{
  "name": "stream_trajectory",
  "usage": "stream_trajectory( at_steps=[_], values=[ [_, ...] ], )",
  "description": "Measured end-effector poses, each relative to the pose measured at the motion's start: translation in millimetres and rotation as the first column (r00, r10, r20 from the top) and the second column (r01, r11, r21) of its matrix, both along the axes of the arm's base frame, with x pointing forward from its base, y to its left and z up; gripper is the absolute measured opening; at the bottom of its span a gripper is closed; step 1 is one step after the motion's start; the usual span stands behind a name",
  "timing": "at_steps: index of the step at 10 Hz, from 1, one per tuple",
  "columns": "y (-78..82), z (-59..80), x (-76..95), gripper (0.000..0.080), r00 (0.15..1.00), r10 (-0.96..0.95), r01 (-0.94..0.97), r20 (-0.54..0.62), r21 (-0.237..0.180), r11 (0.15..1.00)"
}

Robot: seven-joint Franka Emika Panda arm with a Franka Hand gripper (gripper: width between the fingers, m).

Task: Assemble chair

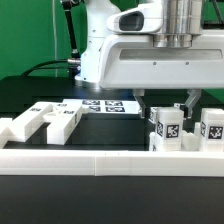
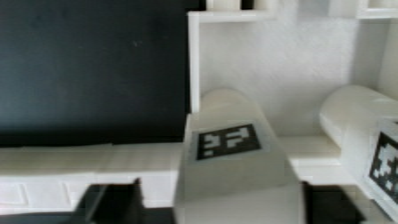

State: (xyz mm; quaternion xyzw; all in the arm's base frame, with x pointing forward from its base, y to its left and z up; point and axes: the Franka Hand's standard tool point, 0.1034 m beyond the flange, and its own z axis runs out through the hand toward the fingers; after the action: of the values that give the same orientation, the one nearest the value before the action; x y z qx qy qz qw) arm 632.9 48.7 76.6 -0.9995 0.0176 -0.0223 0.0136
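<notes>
— What lies to the exterior view's left of the two-finger gripper (image 1: 168,110)?
— Loose white blocky plastic chair slabs (image 1: 40,120), well apart from it.
— And the gripper itself?
— Jaws partly apart, straddling an upright white tagged chair post (image 1: 166,130) without clamping it. A second tagged post (image 1: 212,130) stands near, on the other side.

Both pictures are small and coarse. In the exterior view, bright, even light falls from above: the white arm (image 1: 150,55) at one o'clock nearly washes out, while the black table (image 1: 30,90) at nine o'clock stays dark and matte. Soft shadows edge the chair parts (image 1: 45,122) at eight o'clock. The wrist view is softer still, and its close tagged part (image 2: 228,160) is blurred.
</notes>
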Motion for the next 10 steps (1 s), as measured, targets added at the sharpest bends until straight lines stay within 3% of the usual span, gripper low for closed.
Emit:
stream_trajectory(
  at_steps=[1, 5, 8, 10],
  values=[
    [-0.3, 0.0, 0.0, 0.0289, 1.000, 0.000, 0.000, 0.000, 0.000, 1.000],
    [-0.1, -0.1, 0.0, 0.0289, 0.965, -0.261, 0.261, -0.009, 0.012, 0.965],
    [-1.2, 0.9, 0.2, 0.0291, 0.846, -0.532, 0.533, -0.028, 0.022, 0.846],
    [1.3, -0.1, -0.7, 0.0291, 0.712, -0.701, 0.702, -0.040, 0.024, 0.712]
  ],
)
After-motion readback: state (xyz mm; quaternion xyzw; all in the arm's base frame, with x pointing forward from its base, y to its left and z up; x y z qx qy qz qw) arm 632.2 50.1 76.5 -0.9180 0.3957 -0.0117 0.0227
